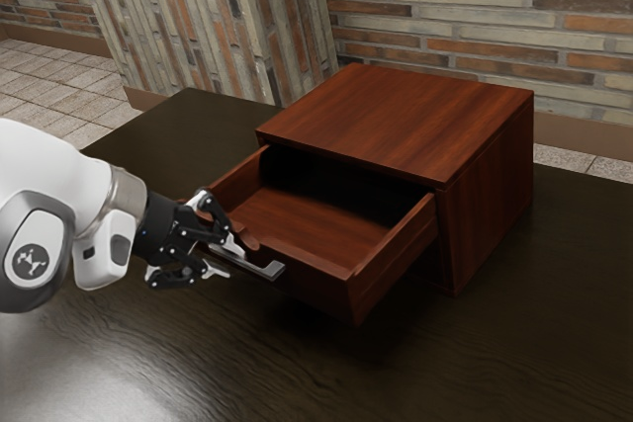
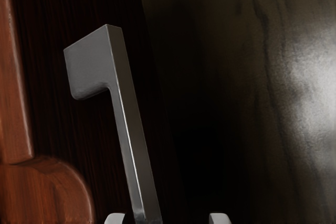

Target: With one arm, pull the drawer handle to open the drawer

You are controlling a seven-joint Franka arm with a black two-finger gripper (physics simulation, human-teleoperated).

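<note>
A dark red wooden cabinet (image 1: 415,126) stands on the table, and its drawer (image 1: 326,234) is pulled well out toward the exterior view's left, showing an empty inside. A grey metal bar handle (image 1: 255,264) sticks out from the drawer's front. My black gripper (image 1: 224,249) is at that handle's end, coming in from the exterior view's left. In the wrist view the handle (image 2: 126,140) runs between my two fingertips (image 2: 114,217), close to one and well apart from the other, so the gripper (image 2: 167,217) is open around it.
The dark wood table (image 1: 475,363) stretches wide toward the exterior view's right and front. Brick walls and a tiled floor lie behind it. My white arm (image 1: 59,214) fills the exterior view's left edge.
</note>
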